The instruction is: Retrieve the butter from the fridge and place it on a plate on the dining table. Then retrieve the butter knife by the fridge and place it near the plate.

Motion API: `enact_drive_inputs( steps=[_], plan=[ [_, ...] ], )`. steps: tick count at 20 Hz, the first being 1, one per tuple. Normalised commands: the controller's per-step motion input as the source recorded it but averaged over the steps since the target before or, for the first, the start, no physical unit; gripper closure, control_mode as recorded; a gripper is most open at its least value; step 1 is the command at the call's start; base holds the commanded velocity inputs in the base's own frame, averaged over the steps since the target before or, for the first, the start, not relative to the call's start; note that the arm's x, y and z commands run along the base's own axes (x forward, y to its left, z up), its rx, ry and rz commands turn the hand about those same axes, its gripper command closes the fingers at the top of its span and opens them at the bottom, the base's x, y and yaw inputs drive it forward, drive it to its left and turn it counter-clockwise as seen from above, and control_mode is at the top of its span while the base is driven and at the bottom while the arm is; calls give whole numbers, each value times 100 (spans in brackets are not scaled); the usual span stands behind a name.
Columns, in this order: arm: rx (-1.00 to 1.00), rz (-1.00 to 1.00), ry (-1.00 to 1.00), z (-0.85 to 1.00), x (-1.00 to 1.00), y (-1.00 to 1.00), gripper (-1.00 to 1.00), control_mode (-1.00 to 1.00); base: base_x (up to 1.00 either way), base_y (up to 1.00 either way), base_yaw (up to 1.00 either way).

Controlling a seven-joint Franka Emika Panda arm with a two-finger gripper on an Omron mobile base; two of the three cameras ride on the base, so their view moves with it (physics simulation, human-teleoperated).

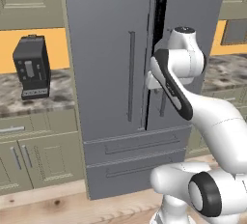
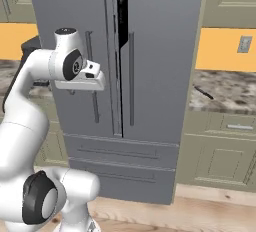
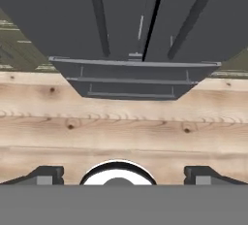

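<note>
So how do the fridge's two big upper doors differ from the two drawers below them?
The upper doors are tall and narrow, side by side, with vertical bar handles; the drawers are low and wide, stacked, with horizontal handles. A dark gap shows between the doors, so one seems slightly ajar, while the drawers look fully shut. Both are the same dark grey as the rest of the fridge.

— How is the fridge seen?
— As a tall dark grey cabinet with two doors, long bar handles and two drawers below; one door stands slightly ajar, a dark gap showing between them.
— And the butter knife?
— A slim dark knife is seen lying flat on the marbled counter beside the fridge.
</note>
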Motion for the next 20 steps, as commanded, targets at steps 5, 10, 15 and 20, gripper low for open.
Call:
enact_drive_inputs(
  steps=[5,10,15,20],
  plan=[
    [0,0,0,0,0,0,-100,100,-45,-22,-9],
    [0,0,0,0,0,0,-100,100,-13,-32,-1],
    [0,-1,0,0,-4,-19,-100,-100,-6,-16,-1],
    [0,0,0,0,0,-4,-100,-100,0,0,0]
  ],
)
